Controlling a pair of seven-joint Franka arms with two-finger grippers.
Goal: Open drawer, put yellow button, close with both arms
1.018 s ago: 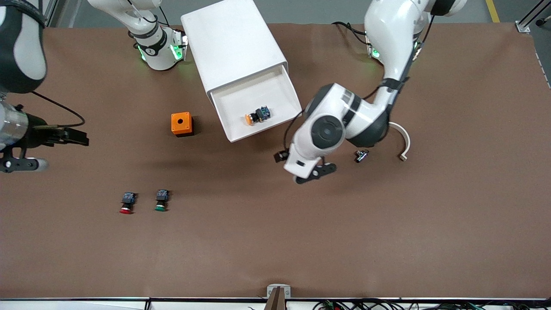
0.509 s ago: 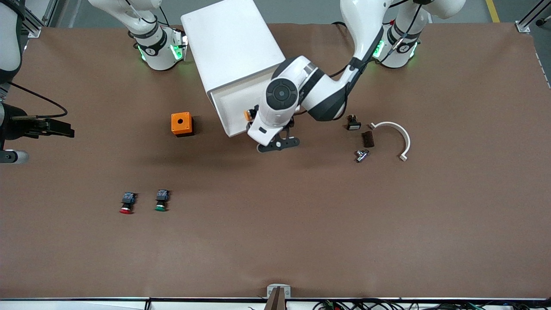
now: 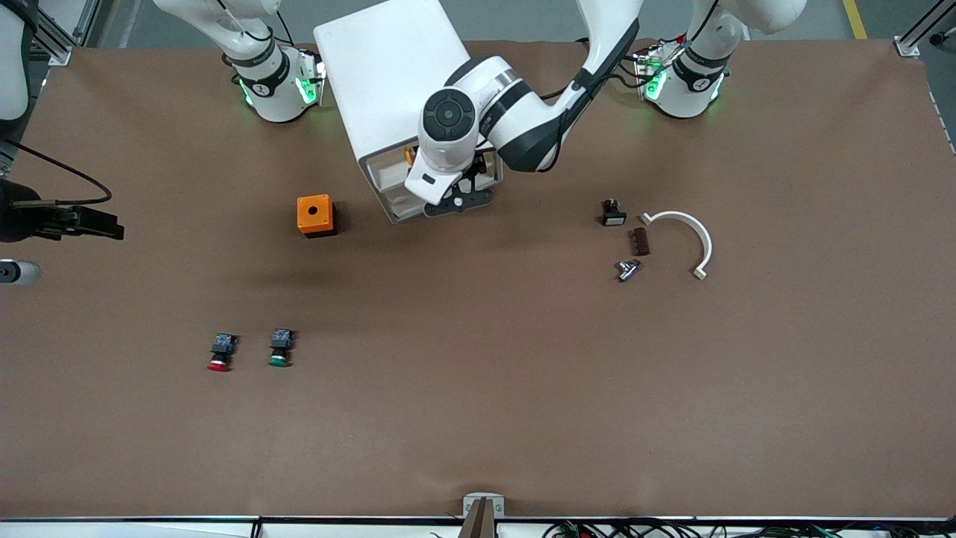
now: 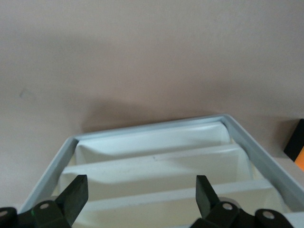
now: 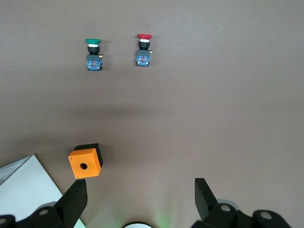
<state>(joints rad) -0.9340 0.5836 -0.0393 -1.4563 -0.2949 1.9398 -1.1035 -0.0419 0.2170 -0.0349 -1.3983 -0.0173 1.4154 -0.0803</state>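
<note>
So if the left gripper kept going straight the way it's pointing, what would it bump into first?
Probably the drawer. The left gripper, fingers open, points right at its white front, with nothing between them in the left wrist view. How close it is, I can't tell.

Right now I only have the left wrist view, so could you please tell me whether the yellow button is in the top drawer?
Observer: Yes, the yellow button lies inside the top drawer, which stands partly open.
Operator: Thank you. Where is the right gripper, please?
Observer: The right gripper hangs over the right arm's end of the table, jaws open, well away from the cabinet.
</note>
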